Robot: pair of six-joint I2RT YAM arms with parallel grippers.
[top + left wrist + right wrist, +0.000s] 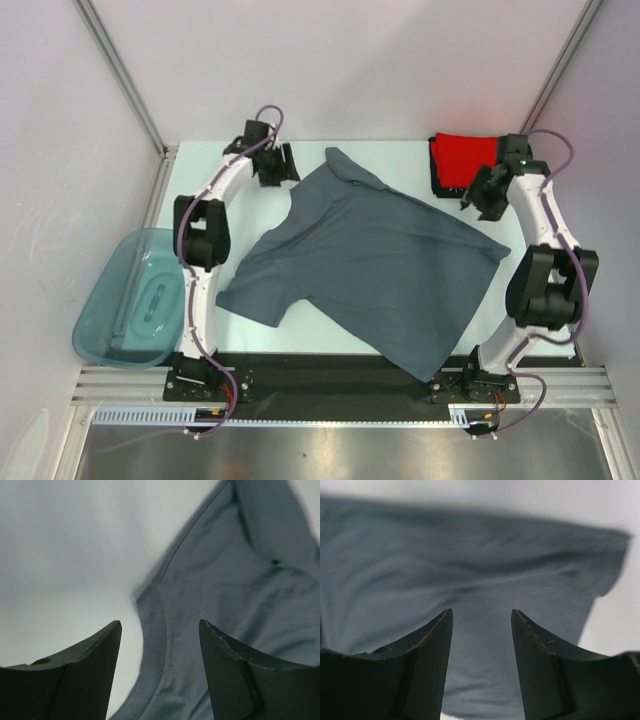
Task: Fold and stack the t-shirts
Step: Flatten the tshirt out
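A slate blue-grey t-shirt [370,265] lies spread flat and slanted across the table. Its collar end points to the far left and its hem hangs over the near edge. My left gripper [280,165] hovers open just beyond the shirt's far-left part; in the left wrist view the jaws [160,622] stand wide over the curved collar of the shirt [225,610], holding nothing. My right gripper [478,190] is open at the shirt's far-right side, its jaws [482,611] apart above the cloth [470,575]. A folded red t-shirt [465,158] rests on a folded black t-shirt [436,178] at the far right corner.
A translucent teal tub [130,300] sits off the table's left edge beside the left arm's base. White walls enclose the table [400,155] on three sides. A black rail runs along the near edge under the shirt's hem.
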